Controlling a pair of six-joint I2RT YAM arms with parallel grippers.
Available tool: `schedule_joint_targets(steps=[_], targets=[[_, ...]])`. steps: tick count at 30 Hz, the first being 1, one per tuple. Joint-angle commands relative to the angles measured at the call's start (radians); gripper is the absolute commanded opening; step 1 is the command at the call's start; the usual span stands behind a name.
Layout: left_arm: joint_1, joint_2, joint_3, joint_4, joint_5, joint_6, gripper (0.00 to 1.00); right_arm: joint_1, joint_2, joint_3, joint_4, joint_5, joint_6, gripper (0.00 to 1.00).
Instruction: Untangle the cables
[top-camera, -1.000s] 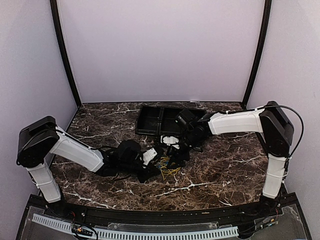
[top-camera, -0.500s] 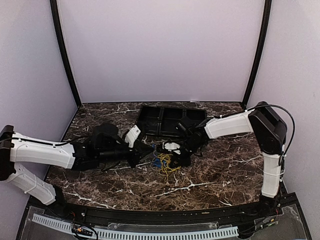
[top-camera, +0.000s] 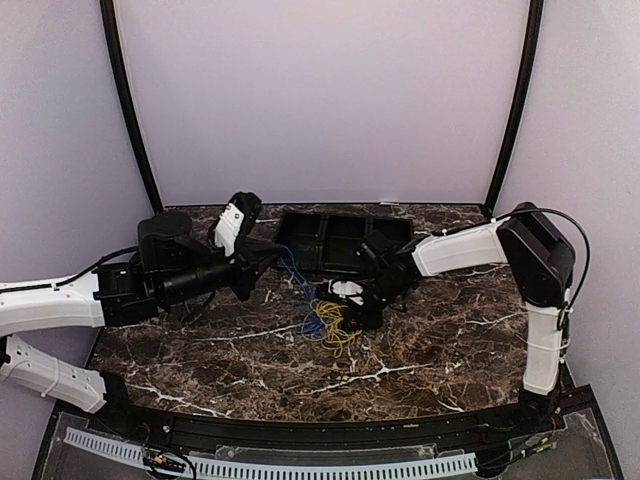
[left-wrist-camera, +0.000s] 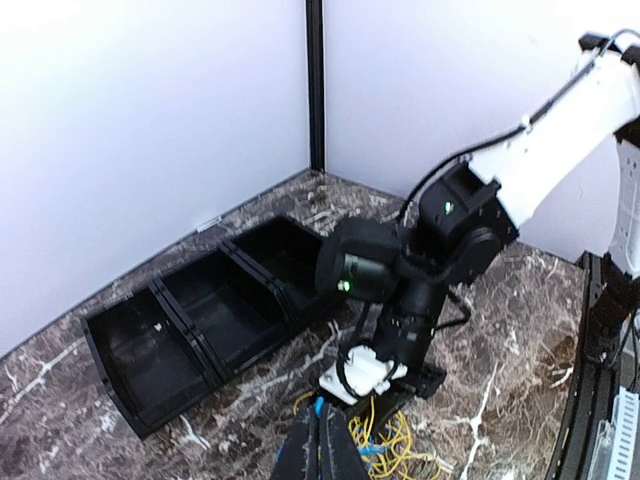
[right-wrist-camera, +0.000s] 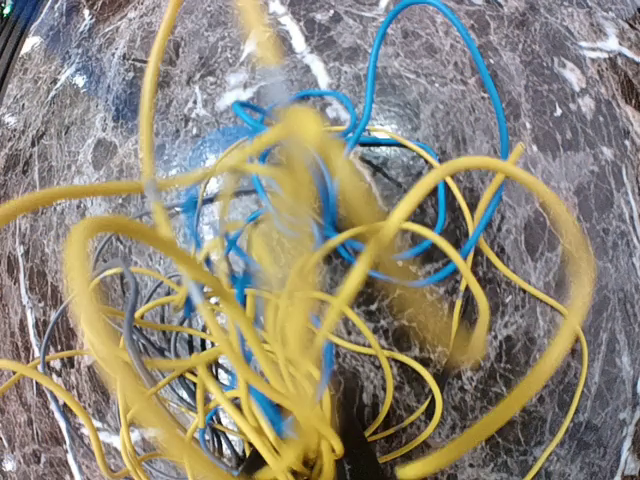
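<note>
The cables (top-camera: 335, 325) lie in a yellow, blue and dark grey tangle on the marble table, just in front of the tray. My left gripper (top-camera: 277, 258) is lifted above and a little to the left of the tangle, shut on a blue cable (top-camera: 300, 290) that runs taut down into the heap. In the left wrist view its fingers (left-wrist-camera: 325, 425) are pressed together with the blue cable (left-wrist-camera: 320, 408) showing at their tips. My right gripper (top-camera: 360, 310) is down on the tangle. In the right wrist view it (right-wrist-camera: 300, 455) is shut on a bunch of yellow cables (right-wrist-camera: 300, 300), with blue loops (right-wrist-camera: 400, 200) behind.
A black tray (top-camera: 340, 240) with three compartments stands at the back centre, right behind the tangle and between the two grippers. Purple walls and black corner posts close in the table's back and sides.
My left arm has swung up and back to the left, drawing the blue cable out of the heap. The right gripper has closed on the yellow cables and stayed over the tangle.
</note>
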Motion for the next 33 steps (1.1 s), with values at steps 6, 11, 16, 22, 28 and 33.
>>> schedule_joint_targets(steps=[6,11,16,22,28,33], targets=[[-0.005,-0.128,0.205,0.002,-0.063,0.074,0.0,-0.03,-0.002,-0.029,-0.029,0.035,0.019,0.14],[-0.006,-0.151,0.301,-0.097,-0.081,0.116,0.0,-0.048,-0.017,-0.02,-0.044,-0.007,0.026,0.16],[-0.006,-0.214,0.332,-0.101,-0.116,0.133,0.0,-0.056,-0.043,-0.03,-0.036,0.008,0.025,0.16],[-0.004,-0.245,0.379,-0.1,-0.122,0.08,0.0,-0.057,-0.056,-0.044,-0.031,0.003,0.026,0.16],[-0.005,-0.214,0.637,-0.192,-0.087,0.1,0.0,-0.067,-0.037,-0.034,-0.027,0.009,0.023,0.16],[-0.005,-0.11,0.868,-0.342,-0.164,0.212,0.0,-0.071,-0.032,-0.027,-0.03,0.006,0.021,0.16]])
